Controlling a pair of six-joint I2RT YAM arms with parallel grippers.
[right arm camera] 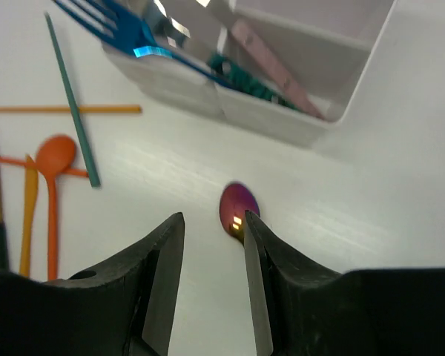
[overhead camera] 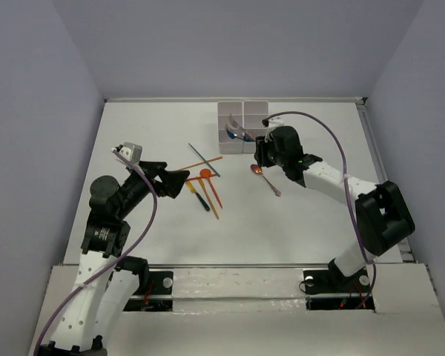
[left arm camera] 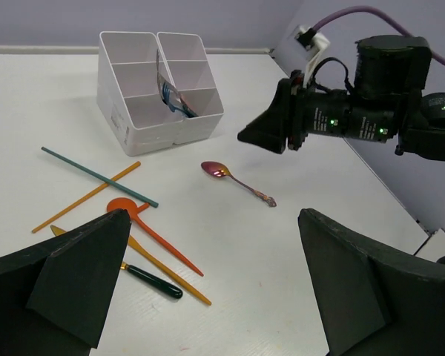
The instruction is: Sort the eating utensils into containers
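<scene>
The white bins (overhead camera: pixel 242 126) stand at the back centre and hold a blue fork (right arm camera: pixel 111 26) and other pieces. A reddish-brown spoon (overhead camera: pixel 265 178) lies in front of them. My right gripper (overhead camera: pixel 263 157) hovers open just above its bowl (right arm camera: pixel 236 206), which shows beside the right fingertip (right arm camera: pixel 256 252). The teal stick (overhead camera: pixel 205 159), orange stick (overhead camera: pixel 200 162), orange spoon (overhead camera: pixel 210 182) and black-yellow handled piece (overhead camera: pixel 200 199) lie left of centre. My left gripper (overhead camera: pixel 174 182) is open and empty beside them. In its view the orange spoon (left arm camera: pixel 144 226) lies by its left finger (left arm camera: pixel 81 274).
The table has a raised rim and grey walls on three sides. The right arm (left arm camera: pixel 371 111) reaches across above the reddish-brown spoon (left arm camera: pixel 237 182). A yellow-orange flat piece (left arm camera: pixel 163 271) lies among the loose utensils.
</scene>
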